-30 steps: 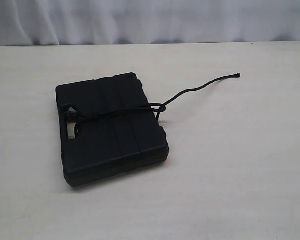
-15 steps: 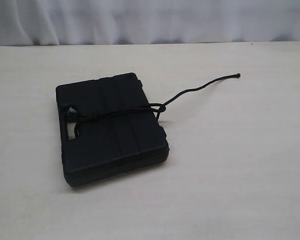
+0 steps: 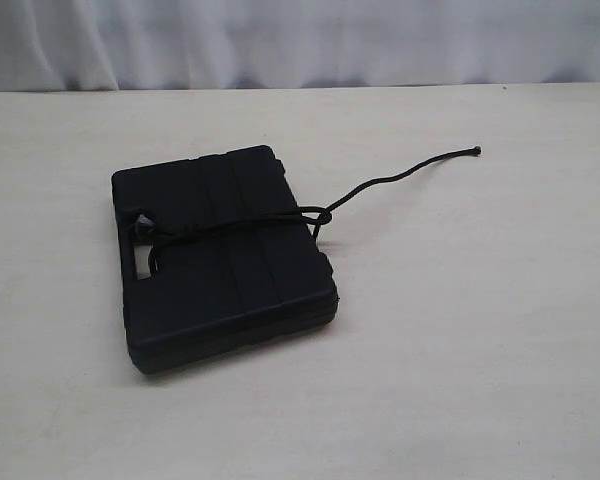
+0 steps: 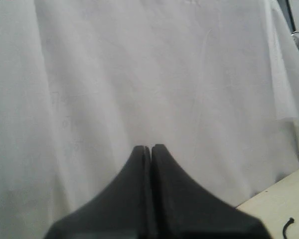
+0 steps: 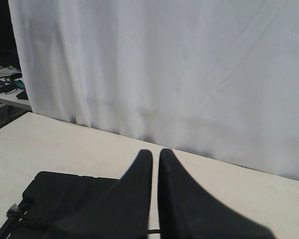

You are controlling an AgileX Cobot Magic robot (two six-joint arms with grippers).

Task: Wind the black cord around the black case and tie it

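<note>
- The case [image 3: 225,255] lies flat, lid up, left of the middle of the surface [image 3: 480,350], with its handle end towards the left edge.
- The cord [image 3: 380,181] runs across the lid from the handle cutout to the case's right side, drawn close on the ribs.
- At that right side the cord crosses itself in a knot [image 3: 323,215], touching the case's upper rim.
- From the knot a free tail lies on the surface, curving towards the back right corner and ending in a small knob well apart from the case.
- A frayed cord end [image 5: 13,211] shows at the handle in the right wrist view.
- The left hand [image 4: 150,148] is closed, fingers pressed together, gripping nothing; it faces the white curtain [image 4: 139,74], off the surface.
- The right hand [image 5: 155,152] is closed too, empty, raised above the case [image 5: 65,191] and not touching it.
- Neither hand appears in the exterior view.
</note>
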